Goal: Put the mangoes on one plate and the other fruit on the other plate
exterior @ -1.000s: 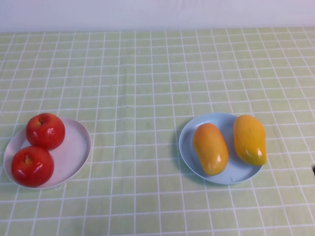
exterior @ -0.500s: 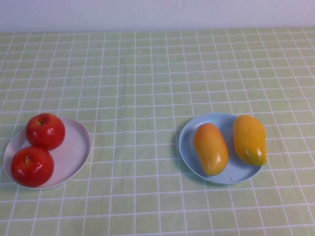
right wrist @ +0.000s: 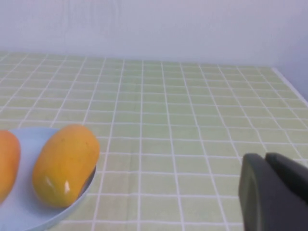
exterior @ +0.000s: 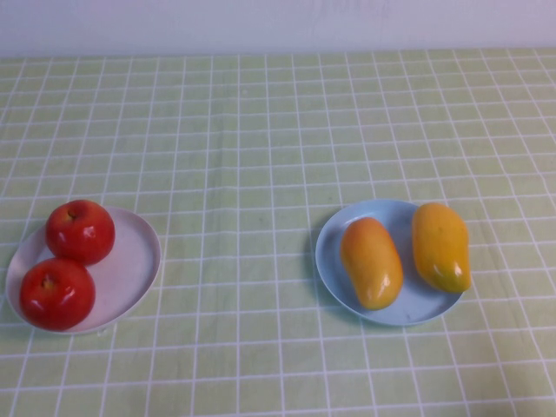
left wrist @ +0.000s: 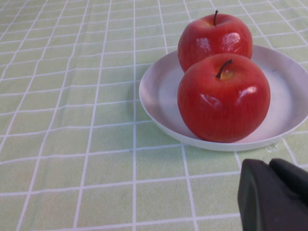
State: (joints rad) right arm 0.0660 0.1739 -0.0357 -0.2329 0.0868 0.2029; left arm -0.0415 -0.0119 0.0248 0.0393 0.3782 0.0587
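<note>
Two mangoes [exterior: 371,261] [exterior: 440,246] lie side by side on the light blue plate [exterior: 334,241] at the right. Two red apples [exterior: 80,231] [exterior: 57,293] sit on the white plate [exterior: 135,261] at the left. In the left wrist view my left gripper [left wrist: 269,166] is shut and holds nothing, just short of the white plate [left wrist: 159,91] with its apples [left wrist: 223,97] [left wrist: 215,39]. In the right wrist view my right gripper [right wrist: 264,161] is shut and holds nothing, off to the side of the blue plate [right wrist: 29,209] and a mango [right wrist: 66,165]. Neither gripper shows in the high view.
A green checked cloth [exterior: 261,156] covers the table. A pale wall [exterior: 278,22] runs along the far edge. In the right wrist view the table's edge [right wrist: 291,86] shows at the far right.
A dark tip at the right edge of the high view one second ago has left the picture. The fruit and plates have not moved.
</note>
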